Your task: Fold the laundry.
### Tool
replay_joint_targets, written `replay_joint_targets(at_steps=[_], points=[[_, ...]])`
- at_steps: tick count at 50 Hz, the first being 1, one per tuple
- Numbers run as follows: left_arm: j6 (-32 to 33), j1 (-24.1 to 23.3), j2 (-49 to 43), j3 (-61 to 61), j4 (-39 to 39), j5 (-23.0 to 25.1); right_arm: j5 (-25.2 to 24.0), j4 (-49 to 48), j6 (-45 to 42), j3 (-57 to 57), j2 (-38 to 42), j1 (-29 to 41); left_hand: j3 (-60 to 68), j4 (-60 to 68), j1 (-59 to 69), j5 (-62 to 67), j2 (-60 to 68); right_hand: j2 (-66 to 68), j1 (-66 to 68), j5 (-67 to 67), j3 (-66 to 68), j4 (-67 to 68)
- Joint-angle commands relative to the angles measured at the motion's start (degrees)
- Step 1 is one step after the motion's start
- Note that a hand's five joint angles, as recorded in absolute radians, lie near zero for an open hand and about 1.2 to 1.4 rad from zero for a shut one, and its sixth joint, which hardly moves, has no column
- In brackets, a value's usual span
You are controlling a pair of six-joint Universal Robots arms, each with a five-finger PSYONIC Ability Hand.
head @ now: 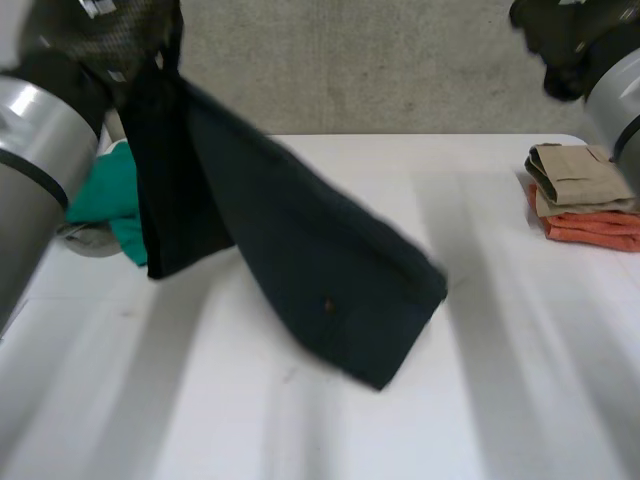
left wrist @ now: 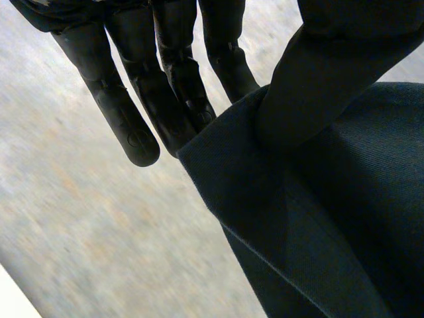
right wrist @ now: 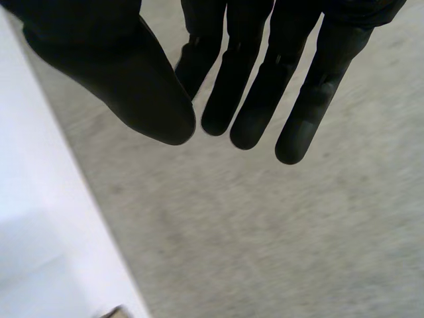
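Observation:
A dark navy garment (head: 320, 270) hangs from my raised left hand (head: 120, 40) at the table's far left. Its lower end swings out slantwise above the white table (head: 520, 380) near the middle. In the left wrist view the thumb presses a hemmed edge of the garment (left wrist: 331, 218) against the straight fingers (left wrist: 132, 126). My right hand (head: 560, 40) is lifted at the far right, above the table's back edge. Its fingers (right wrist: 252, 99) are straight, with the thumb beside them and nothing between.
A green cloth (head: 110, 190) lies on a grey one (head: 88, 240) at the far left, behind the hanging garment. At the far right a folded beige piece (head: 580, 175) sits on a folded orange one (head: 590, 228). The table's edge (right wrist: 33, 199) shows beside my right hand.

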Motion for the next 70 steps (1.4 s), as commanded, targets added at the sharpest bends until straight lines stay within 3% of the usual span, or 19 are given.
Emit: replay_joint_targets(at_steps=[1, 3, 6, 15, 19, 24, 26, 29, 30, 31, 33, 37, 41, 46, 50, 60, 70], points=[[0.18, -0.46, -5.97, -3.0, -0.37, -0.04, 1.78, 4.26, 12.79, 4.01, 5.82, 0.94, 11.68, 11.46, 14.07, 14.29, 11.56, -34.3, -33.31, -35.03, -34.63, -34.96], [0.0, -0.46, -6.85, -3.35, -0.46, -0.04, 1.6, 4.7, 20.68, 6.81, 5.91, 0.86, 11.68, 11.46, 14.07, 14.29, 11.56, -55.29, -54.3, -56.02, -55.62, -55.95], [-0.09, -0.46, -6.85, -4.05, -0.29, 0.13, 0.64, 6.37, 27.22, 9.28, 6.0, 0.77, 11.68, 11.46, 14.07, 14.29, 11.56, -55.29, -54.3, -56.02, -55.62, -55.95], [0.09, -0.46, -6.24, -5.55, -0.28, 0.4, -12.18, 15.95, 42.58, 17.71, 7.31, 0.06, 11.68, 11.46, 14.07, 14.29, 11.56, -55.29, -54.3, -56.02, -55.62, -55.95], [0.0, -0.46, -5.89, -5.46, -0.28, 0.4, -14.66, 12.29, 49.97, 19.92, 10.12, 0.59, 11.68, 11.46, 14.07, 14.29, 11.56, -55.29, -54.3, -56.02, -55.62, -55.95], [-0.09, -0.64, -5.54, -5.37, -0.2, 0.4, -13.96, 3.31, 52.72, 19.31, 18.12, 1.99, 11.68, 11.46, 14.07, 14.29, 11.56, -54.04, -53.05, -54.77, -54.37, -54.7], [0.0, -0.72, -5.45, -5.37, -0.28, 0.31, -13.69, 1.37, 52.64, 17.82, 20.67, 3.66, 11.68, 11.46, 14.07, 14.29, 11.56, -48.68, -47.69, -49.41, -49.01, -49.34], [0.09, -1.25, -4.75, -5.46, -0.28, 0.13, -12.29, 0.58, 52.37, 13.95, 24.1, 6.83, 11.68, 11.46, 14.07, 14.29, 11.56, -21.65, -20.66, -22.38, -21.98, -22.31], [0.09, -1.34, -4.57, -5.55, -0.28, 0.13, -11.85, 0.58, 52.28, 13.07, 24.54, 7.27, 11.68, 11.46, 14.07, 14.29, 11.56, -11.74, -10.75, -12.47, -12.07, -12.4], [0.0, -1.43, -4.22, -5.64, -0.37, 0.04, -10.89, 0.58, 52.28, 11.93, 24.55, 7.53, 11.68, 11.46, 14.07, 14.29, 11.56, 9.84, 10.83, 9.11, 9.51, 9.18], [0.0, -1.43, -3.87, -5.9, -0.37, 0.04, -9.83, 0.58, 52.2, 11.13, 24.2, 7.62, 11.68, 11.46, 14.07, 14.29, 11.56, 14.71, 15.7, 13.98, 14.38, 14.05], [0.17, -1.51, -1.76, -6.16, -0.37, 0.04, -8.86, 1.63, 48.87, 10.08, 20.17, 6.49, 11.68, 11.46, 14.07, 14.29, 11.56, 14.71, 15.7, 13.98, 14.38, 14.05], [0.0, -1.25, 1.58, -5.81, -0.37, 0.04, -8.95, 4.61, 37.81, 9.38, 8.75, 2.27, 11.68, 11.46, 14.07, 14.29, 11.56, 14.71, 15.7, 13.98, 14.38, 14.05], [0.0, -0.99, 6.67, -4.5, -0.63, -0.04, -7.89, 10.58, 17.7, 5.26, -3.55, -2.48, 11.68, 11.46, 14.07, 14.29, 11.56, 14.71, 15.7, 13.98, 14.38, 14.05], [0.0, -0.9, 8.17, -3.7, -1.34, -0.04, -6.75, 14.1, 12.57, 1.39, -7.61, -3.62, 11.68, 11.46, 14.07, 14.29, 11.56, 14.71, 15.7, 13.98, 14.38, 14.05], [-0.26, -0.72, 4.14, -7.48, -7.84, 0.4, -7.1, 20.53, 5.44, -0.03, -4.82, -3.28, 11.68, 11.46, 14.07, 14.29, 11.56, 14.71, 15.7, 13.98, 14.38, 14.05], [0.35, -1.16, -17.39, 0.59, -0.73, 0.75, -6.49, 14.83, 4.91, -3.36, 14.95, -2.84, 11.68, 11.46, 14.07, 14.29, 11.56, 14.71, 15.7, 13.98, 14.38, 14.05]])
